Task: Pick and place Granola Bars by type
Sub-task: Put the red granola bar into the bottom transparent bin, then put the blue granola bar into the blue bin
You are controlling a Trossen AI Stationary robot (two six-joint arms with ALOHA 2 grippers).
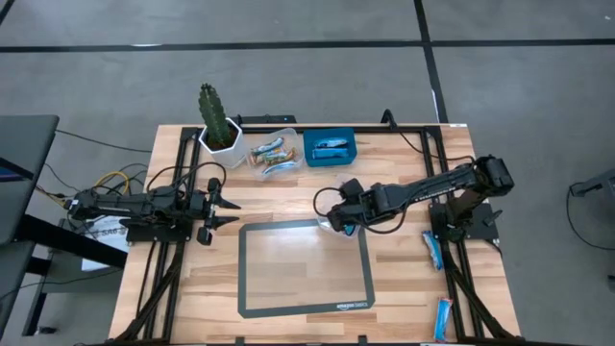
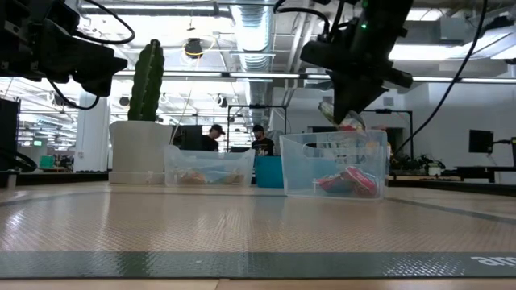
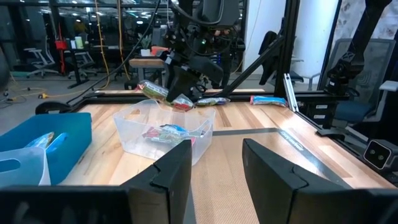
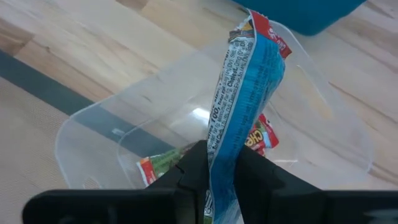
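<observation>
My right gripper [image 4: 221,160] hangs over a clear plastic tub [image 4: 93,115] at the mat's far right corner [image 1: 357,223], shut on a blue-and-red granola bar [image 4: 245,87]. Red-wrapped bars [image 2: 348,180] lie on the tub's floor. My left gripper [image 1: 229,207] waits open over the table's left side, fingers pointing toward the tub [image 3: 163,134]. A second clear tub [image 1: 274,154] near the far edge holds several bars. Two blue bars [image 1: 432,248] [image 1: 442,317] lie flat on the wood at the table's right. My right gripper pinches the bar between its two fingers at one end of the wrapper [image 4: 225,140], coming from above and slanting down. The bar is lifted clear. Its free end [image 2: 342,118] sticks out beyond the fingertips, just above the tub's rim.
A blue rectangular bin [image 1: 332,147] stands at the far edge beside the second tub. A cactus in a white pot [image 1: 219,127] stands at the far left. A grey-bordered mat [image 1: 306,267] covers the table's middle. People stand in the room beyond [image 2: 216,137].
</observation>
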